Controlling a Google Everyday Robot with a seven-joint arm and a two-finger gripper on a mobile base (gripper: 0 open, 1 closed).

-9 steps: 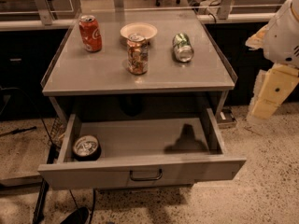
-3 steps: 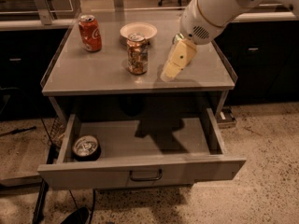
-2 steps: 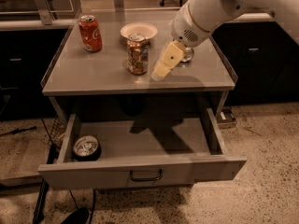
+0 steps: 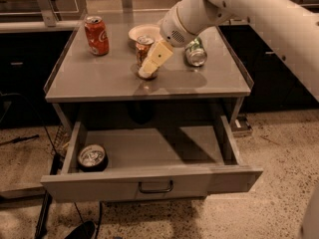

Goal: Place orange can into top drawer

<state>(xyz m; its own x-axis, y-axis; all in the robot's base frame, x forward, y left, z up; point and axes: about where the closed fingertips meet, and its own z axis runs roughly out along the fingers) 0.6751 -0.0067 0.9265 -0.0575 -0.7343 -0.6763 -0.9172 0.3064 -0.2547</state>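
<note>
Four drink cans are in view: three on the grey counter and one in the drawer. There is also one bowl, one open drawer and one robot arm.

The orange can is a slim cylinder with a mottled orange print and a silver top. It stands upright near the middle of the counter, a little toward the front edge. Just behind it sits a shallow, round white bowl. A glossy red cola can stands upright near the back left corner. A green-and-silver can lies on its side toward the right edge.

The top drawer, flat grey metal with a small dark bar handle, is pulled out below the counter's front edge. In its front left corner a dark can stands with its silver top showing.

The smooth white arm reaches in from the right. Its cream gripper slants down across the front of the orange can. I cannot tell whether it has closed on the can.

A moment ago the gripper was right of the orange can. It has since moved left onto it, while the cans and bowl have stayed put.
</note>
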